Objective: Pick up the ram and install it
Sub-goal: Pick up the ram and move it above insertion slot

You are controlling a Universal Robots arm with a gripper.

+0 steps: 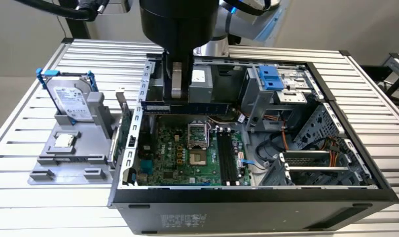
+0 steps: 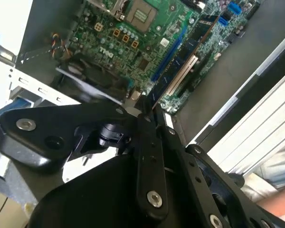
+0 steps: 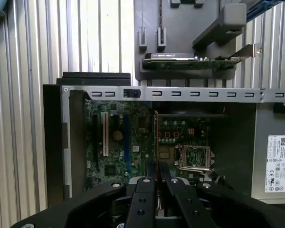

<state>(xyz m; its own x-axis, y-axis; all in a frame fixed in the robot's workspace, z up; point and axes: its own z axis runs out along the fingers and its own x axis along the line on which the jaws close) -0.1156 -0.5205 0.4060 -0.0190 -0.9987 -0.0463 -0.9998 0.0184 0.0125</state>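
Over the open case point(image 1: 252, 197), we hold the ram point(image 1: 199, 107) up in the air. Our gripper point(image 1: 178, 100) comes straight down from above. Its two fingers point(image 3: 145, 190) are pressed tight on the ram, a bit off its middle. The ram touches nothing but the fingers.

From the exterior view, the ram is a long dark strip. It sticks out of the gripper on both sides, more to the exterior view's right. Its long side runs level from that view's left to its right. It hangs above the far end of the board point(image 1: 166, 153), not far from the square socket point(image 1: 199, 158).

The slots point(image 1: 227, 158) are long black lines on the board. They sit lower than the ram, toward the exterior view's right and nearer the camera. They run from far to near, so the ram lies across them, not along them. We think this matters most now: the ram and the slots do not line up.

In the first wrist view we see the ram point(image 3: 155, 137) edge-on. It is a thin line that pokes out between the fingertips, with the board below it.

The ram is picked up, but it is not in a slot yet.
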